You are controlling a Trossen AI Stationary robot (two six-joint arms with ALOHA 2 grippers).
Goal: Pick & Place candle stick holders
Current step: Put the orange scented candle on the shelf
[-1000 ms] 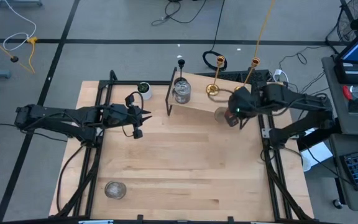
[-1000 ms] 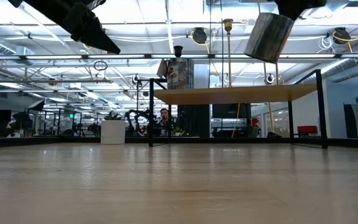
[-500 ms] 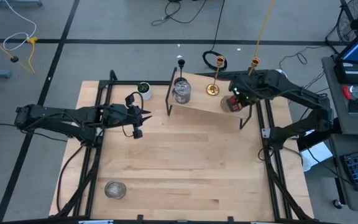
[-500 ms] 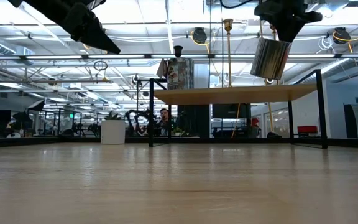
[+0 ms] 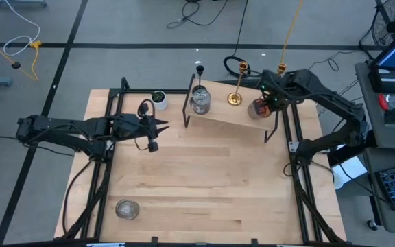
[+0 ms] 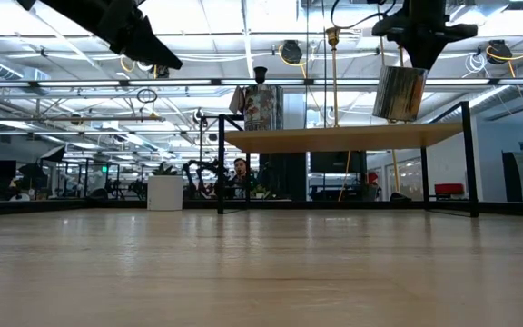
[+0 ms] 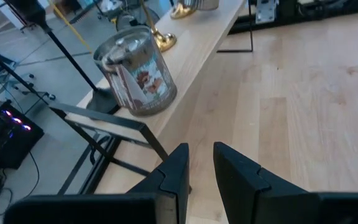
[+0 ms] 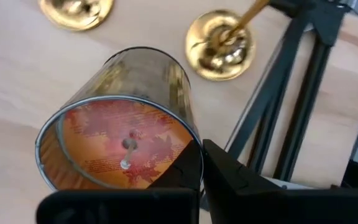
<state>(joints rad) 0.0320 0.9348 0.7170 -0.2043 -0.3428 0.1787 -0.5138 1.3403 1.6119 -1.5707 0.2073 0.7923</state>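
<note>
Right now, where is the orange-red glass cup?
The orange-red glass cup hangs in the right gripper just above the raised shelf's right end, beside the brass holders.

From above, the right hand (image 5: 263, 103) holds the orange-red glass cup (image 5: 257, 108) over the raised shelf (image 5: 219, 115) beside a brass holder (image 5: 234, 99), while the left hand (image 5: 158, 124) hovers above the tabletop (image 5: 204, 178), near the white cup (image 5: 159, 98).

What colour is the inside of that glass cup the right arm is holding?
Orange-red with a mottled pattern, seen best in the right wrist view: the glass cup.
</note>
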